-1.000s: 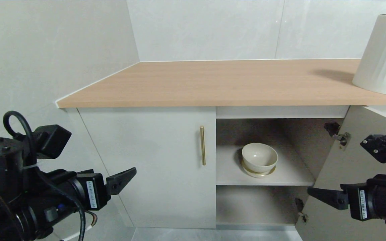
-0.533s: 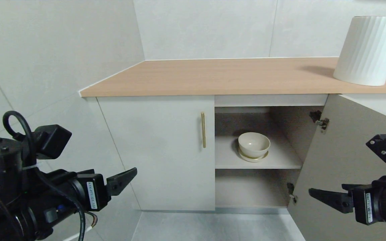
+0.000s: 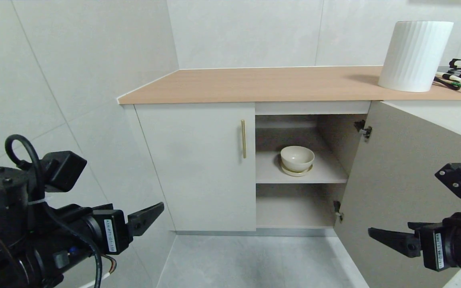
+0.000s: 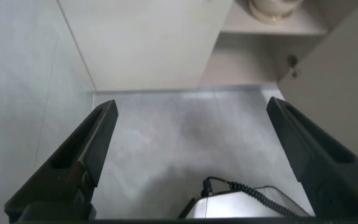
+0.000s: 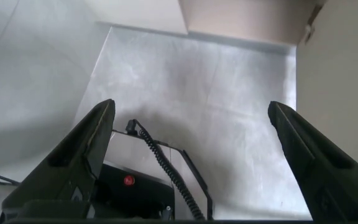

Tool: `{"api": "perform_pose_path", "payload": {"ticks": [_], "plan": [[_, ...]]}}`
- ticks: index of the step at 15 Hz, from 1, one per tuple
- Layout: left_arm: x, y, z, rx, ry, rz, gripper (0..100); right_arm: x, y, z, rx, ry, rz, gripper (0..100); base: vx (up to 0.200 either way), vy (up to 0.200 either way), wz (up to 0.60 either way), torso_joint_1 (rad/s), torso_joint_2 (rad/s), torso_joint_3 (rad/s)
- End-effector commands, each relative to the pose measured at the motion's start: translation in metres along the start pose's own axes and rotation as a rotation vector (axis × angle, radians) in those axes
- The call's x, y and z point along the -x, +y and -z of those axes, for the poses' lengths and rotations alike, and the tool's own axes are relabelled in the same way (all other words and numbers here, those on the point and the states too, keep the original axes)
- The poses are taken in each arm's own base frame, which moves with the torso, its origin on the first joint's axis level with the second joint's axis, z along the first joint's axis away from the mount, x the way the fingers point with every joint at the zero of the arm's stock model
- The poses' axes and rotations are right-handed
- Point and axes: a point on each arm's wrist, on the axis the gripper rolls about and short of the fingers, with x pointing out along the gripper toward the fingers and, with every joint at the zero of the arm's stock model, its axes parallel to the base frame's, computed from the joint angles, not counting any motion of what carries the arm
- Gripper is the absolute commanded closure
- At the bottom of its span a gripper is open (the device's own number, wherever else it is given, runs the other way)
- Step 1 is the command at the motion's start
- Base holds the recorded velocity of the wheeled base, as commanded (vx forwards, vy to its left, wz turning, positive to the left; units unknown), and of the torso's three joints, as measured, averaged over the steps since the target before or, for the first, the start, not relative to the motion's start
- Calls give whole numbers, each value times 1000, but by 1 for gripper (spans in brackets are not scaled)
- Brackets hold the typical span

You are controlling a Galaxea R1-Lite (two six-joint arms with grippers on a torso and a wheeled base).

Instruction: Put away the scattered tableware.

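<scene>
Bowl, seemingly on saucer, well beyond left pincer.

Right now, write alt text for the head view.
A cream bowl sits on a small plate on the upper shelf of an open cabinet under a wooden counter. The left gripper and right gripper hang in front, fingers open, empty.

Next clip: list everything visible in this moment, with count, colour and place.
bowl: one, cream, on plate, upper shelf
plate: one, cream, under bowl
open door: one, grey, swung out right
closed door: one, grey, left half, gold handle
countertop: one, wood-toned, above the doors
ribbed container: one, white, on the countertop
utensils: number unclear, dark and light, beside the container
left gripper: one, black, open, above the floor
right gripper: one, black, open, above the floor
</scene>
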Motion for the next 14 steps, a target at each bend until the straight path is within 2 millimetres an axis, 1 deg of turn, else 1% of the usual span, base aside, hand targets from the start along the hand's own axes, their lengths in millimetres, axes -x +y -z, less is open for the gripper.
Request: {"api": "perform_pose_path", "payload": {"ticks": [1, 9, 12, 14], "plan": [[-1, 0, 1, -3, 4, -2, 0, -2, 0, 1, 0, 8, 1, 0, 0, 0, 0, 0, 0, 0], [-2, 0, 1, -4, 9, -2, 0, -2, 0, 2, 3, 13, 1, 0, 0, 0, 0, 0, 0, 0], [-2, 0, 2, -4, 9, -4, 0, 3, -1, 6, 28, 36, 4, 0, 0, -200, 0, -4, -1, -1], [-2, 0, 2, -5, 11, -3, 0, 9, -4, 14, 87, 108, 15, 0, 0, -200, 0, 10, 7, 0]]}}
